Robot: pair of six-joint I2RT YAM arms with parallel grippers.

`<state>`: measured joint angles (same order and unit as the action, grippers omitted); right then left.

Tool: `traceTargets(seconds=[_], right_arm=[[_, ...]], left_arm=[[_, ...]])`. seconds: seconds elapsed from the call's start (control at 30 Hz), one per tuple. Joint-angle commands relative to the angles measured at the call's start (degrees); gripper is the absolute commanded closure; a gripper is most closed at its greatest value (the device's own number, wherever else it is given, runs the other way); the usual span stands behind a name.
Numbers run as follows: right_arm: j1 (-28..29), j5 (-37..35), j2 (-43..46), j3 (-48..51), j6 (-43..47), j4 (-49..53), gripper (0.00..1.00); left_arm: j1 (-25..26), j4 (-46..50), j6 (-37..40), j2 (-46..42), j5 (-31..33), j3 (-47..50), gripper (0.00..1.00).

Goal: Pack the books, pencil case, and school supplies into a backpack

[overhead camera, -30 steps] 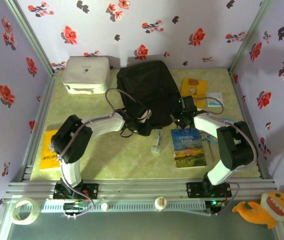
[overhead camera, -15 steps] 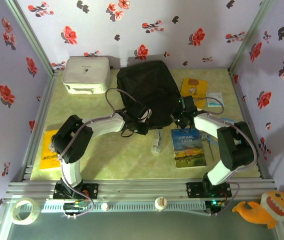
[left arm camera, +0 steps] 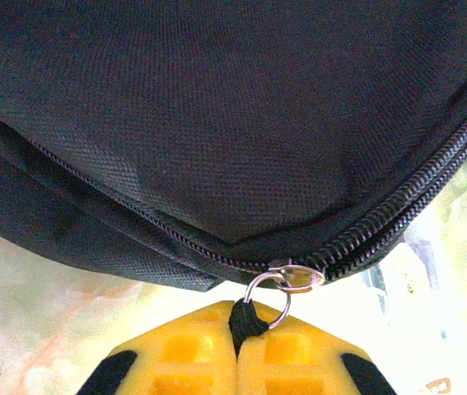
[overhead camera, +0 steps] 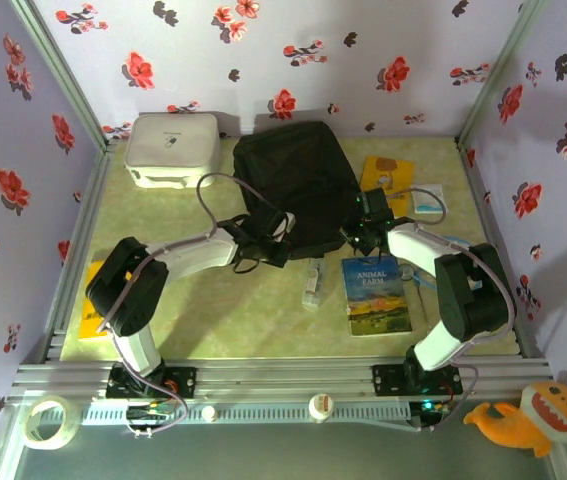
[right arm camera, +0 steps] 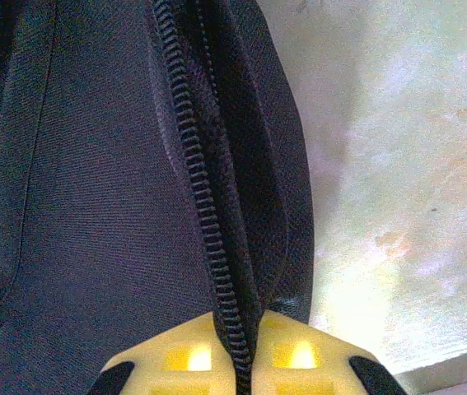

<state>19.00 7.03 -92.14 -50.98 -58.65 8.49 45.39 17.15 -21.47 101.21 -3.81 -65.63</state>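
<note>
The black backpack lies at the back middle of the table, its zipper partly open. My left gripper sits at its near left edge, shut on the black zipper pull cord, which hangs from a metal ring at the slider. My right gripper is at the near right edge, shut on the backpack's zipper seam. The blue book lies near the right arm, and a yellow book lies behind it. A small white supply lies in the middle. The pencil case is out of view.
A white rounded box stands at the back left. A small white-blue packet lies at the back right. Another yellow book sits at the left edge, partly under the left arm. Patterned walls close in three sides.
The left gripper has shut on the zipper pull cord and shifted a little back and left. Its elbow swung left. The right arm has not moved.
</note>
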Motion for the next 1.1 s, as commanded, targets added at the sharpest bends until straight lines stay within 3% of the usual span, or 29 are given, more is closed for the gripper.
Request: traceTargets(seconds=[0.0, 0.2, 0.43, 0.57, 0.7, 0.93, 1.07], right_arm=[[-1.82, -9.11, -0.35, -1.01, 1.80, 3.37, 0.96], [-2.17, -7.40, 1.08, -0.27, 2.12, 2.46, 0.95], [-2.36, 6.13, 5.39, 1.32, -3.75, 1.71, 0.67], [-1.39, 9.13, 9.72, 4.04, -11.08, 3.09, 0.47], [0.60, 10.50, 12.20, 4.71, -15.35, 3.20, 0.36], [2.69, 12.14, 7.96, 1.89, -17.19, 2.06, 0.37], [2.80, 12.14, 5.57, 0.23, -16.48, 1.24, 0.53]], left_arm=[[-1.57, 7.59, 1.95, 2.08, 4.45, -2.46, 1.00], [-1.57, 8.89, 4.05, 2.87, 3.28, -4.92, 1.00], [0.15, 7.05, 6.09, 1.66, -6.38, -8.60, 1.00], [1.34, 5.62, 6.16, 1.62, -9.45, -10.70, 1.00], [1.81, 5.47, 6.94, 1.46, -11.20, -12.51, 1.00], [1.81, 7.50, 8.60, 1.14, -11.31, -13.74, 1.00], [1.76, 9.62, 10.42, 0.28, -10.89, -13.32, 1.00]])
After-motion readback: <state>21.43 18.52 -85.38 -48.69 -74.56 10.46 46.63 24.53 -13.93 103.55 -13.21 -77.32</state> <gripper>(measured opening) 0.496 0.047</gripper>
